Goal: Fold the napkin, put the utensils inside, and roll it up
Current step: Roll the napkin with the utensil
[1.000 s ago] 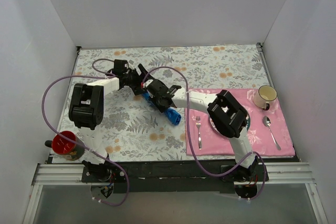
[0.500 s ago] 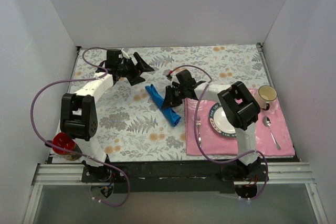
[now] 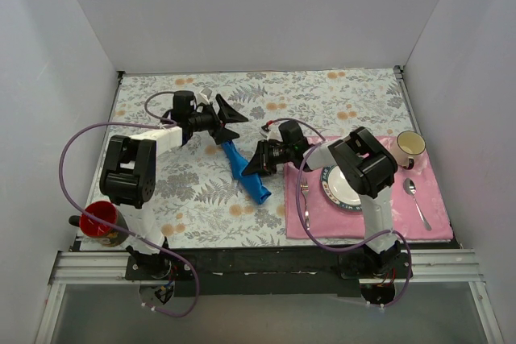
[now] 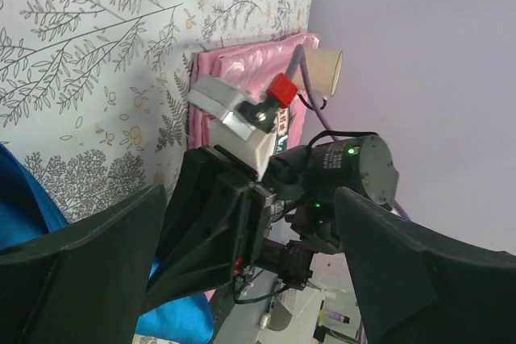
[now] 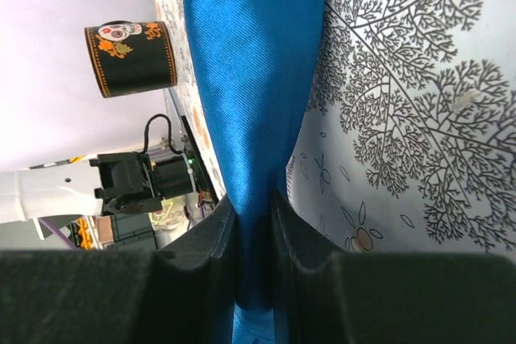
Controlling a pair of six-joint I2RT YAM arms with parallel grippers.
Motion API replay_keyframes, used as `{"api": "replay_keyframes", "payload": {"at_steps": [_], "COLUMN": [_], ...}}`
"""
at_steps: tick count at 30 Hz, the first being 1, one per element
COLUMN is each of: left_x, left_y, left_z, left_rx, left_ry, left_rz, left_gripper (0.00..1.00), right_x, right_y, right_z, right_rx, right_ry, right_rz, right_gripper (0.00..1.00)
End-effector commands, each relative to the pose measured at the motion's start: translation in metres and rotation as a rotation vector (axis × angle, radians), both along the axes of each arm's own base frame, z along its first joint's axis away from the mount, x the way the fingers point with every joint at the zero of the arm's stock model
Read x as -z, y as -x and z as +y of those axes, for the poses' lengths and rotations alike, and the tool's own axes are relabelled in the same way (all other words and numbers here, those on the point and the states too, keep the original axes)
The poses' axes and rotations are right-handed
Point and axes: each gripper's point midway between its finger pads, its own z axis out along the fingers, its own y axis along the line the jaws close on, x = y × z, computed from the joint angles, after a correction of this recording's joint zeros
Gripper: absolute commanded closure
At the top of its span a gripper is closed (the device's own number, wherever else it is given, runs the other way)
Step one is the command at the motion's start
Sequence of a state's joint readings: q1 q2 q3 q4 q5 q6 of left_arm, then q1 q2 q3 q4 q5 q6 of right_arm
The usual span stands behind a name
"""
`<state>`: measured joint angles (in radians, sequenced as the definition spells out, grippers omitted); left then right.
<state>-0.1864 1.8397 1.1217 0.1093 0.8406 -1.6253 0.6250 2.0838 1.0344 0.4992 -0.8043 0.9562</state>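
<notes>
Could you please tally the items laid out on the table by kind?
Mugs: 2, the cream mug and the red-lined mug
Cutlery: 2, the fork and the spoon
Plates: 1, the plate
Cloths: 2, the blue napkin and the pink placemat
Total: 7

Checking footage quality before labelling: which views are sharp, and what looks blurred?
Top view: even light, everything sharp. Left wrist: tablecloth crisp, left end effector's fingers dark and blurred. Right wrist: napkin weave crisp, right end effector's fingers blurred.
</notes>
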Motion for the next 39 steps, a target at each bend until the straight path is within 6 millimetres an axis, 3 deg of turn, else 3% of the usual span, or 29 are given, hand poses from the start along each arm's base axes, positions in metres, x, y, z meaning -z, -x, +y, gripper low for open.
{"api": "replay_keyframes", "payload": {"at_steps": [1,15,20,23,26,28,29,32,33,35,36,37,39], "left_x": [0.008,0.057,0.085,0.09,0.081,0.064,0.046,0.02,0.003,0.0,-0.013,-0.004,-0.008], "left_y": [0.01,0.01,0.009,0.001,-0.005,-0.009,-0.01,-0.008,-0.007,0.006,0.01,0.02,0.027], "left_z": [-0.009,-0.004,0.005,0.005,0.001,-0.002,-0.001,-0.001,-0.001,0.0,-0.003,-0.002,-0.004], "left_rx": [0.046,0.016,-0.017,-0.027,-0.015,-0.002,-0.003,-0.008,-0.022,-0.034,-0.032,-0.033,-0.026], "left_ry": [0.071,-0.016,-0.106,-0.108,-0.078,-0.064,-0.058,-0.049,-0.029,0.009,0.065,0.082,0.126], "left_rz": [-0.001,0.028,-0.029,-0.093,-0.157,-0.216,-0.264,-0.3,-0.317,-0.29,-0.304,-0.265,-0.292], "left_gripper": [0.16,0.17,0.17,0.17,0.17,0.17,0.17,0.17,0.18,0.18,0.19,0.2,0.22], "right_x": [-0.01,0.026,0.033,0.036,0.04,0.04,0.039,0.04,0.039,0.04,0.039,0.04,0.04], "right_y": [-0.003,-0.001,-0.003,-0.004,-0.005,-0.005,-0.004,-0.006,-0.005,-0.006,-0.006,-0.006,-0.006], "right_z": [0.005,-0.008,-0.015,-0.015,-0.017,-0.018,-0.018,-0.019,-0.018,-0.019,-0.018,-0.018,-0.018], "right_rx": [0.004,0.03,0.046,0.048,0.049,0.048,0.045,0.044,0.04,0.04,0.036,0.034,0.033], "right_ry": [-0.062,0.068,0.127,0.137,0.163,0.17,0.17,0.178,0.176,0.177,0.174,0.176,0.176], "right_rz": [-0.025,-0.046,-0.062,-0.065,-0.074,-0.078,-0.082,-0.09,-0.094,-0.092,-0.093,-0.092,-0.093], "right_gripper": [0.83,0.8,0.76,0.76,0.76,0.76,0.76,0.76,0.76,0.76,0.76,0.76,0.76]}}
